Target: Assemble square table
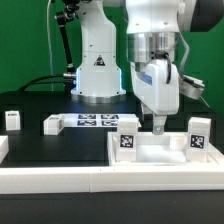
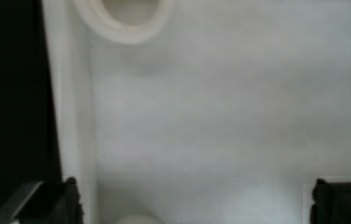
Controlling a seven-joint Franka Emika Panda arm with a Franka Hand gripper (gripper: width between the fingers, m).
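Observation:
The square table's white slab [image 1: 165, 152] lies at the exterior view's lower right. My gripper [image 1: 158, 126] hangs straight down just over its far edge. In the wrist view the slab [image 2: 198, 120] fills the picture, with a round hole [image 2: 127, 20] near one edge. The dark fingertips [image 2: 40, 202] stand wide apart, one by the slab's edge and one over the slab, with nothing held. Two tagged white legs [image 1: 128, 141] [image 1: 198, 136] stand upright at the slab's two sides. Two more legs [image 1: 13, 120] [image 1: 52, 124] lie on the black surface at the exterior view's left.
The marker board [image 1: 95, 121] lies flat in front of the robot base [image 1: 98, 70]. A long white rail [image 1: 90, 180] borders the black surface along the front. Black cables run at the back left.

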